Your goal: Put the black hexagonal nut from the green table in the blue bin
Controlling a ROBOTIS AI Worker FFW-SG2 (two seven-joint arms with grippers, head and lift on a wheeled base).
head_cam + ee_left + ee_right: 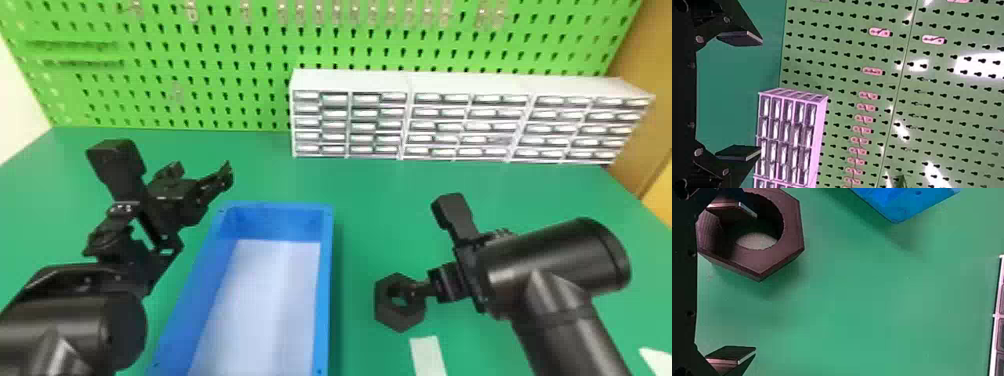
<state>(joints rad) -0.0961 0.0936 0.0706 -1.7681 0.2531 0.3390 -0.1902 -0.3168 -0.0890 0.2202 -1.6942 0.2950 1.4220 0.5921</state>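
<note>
On the table, the nut lies to the right of the bin, apart from it, with its hole facing up. A white strip lies just beside the nut. The right gripper is at the nut, fingers spread wide and pinching nothing: one finger is over or in the hole, the other outside, clear of the outer faces. Contact cannot be confirmed. The left gripper is on the far side of the bin from the nut, fingers spread and empty

Handling: treat the nut as rigid. The dull finish suggests plastic, probably fairly light and not fragile, with moderate grip. Weight cannot be verified by sight.

Grip point: take the thick wall between the hole and an outer flat. Seat one finger inside the hole and the other square against the flat, then close. Avoid the corners; a pinch there is likely to let the nut rotate. Off-centre hold may also cause the free side to sag, so lift level and clear the bin's rim before release
</note>
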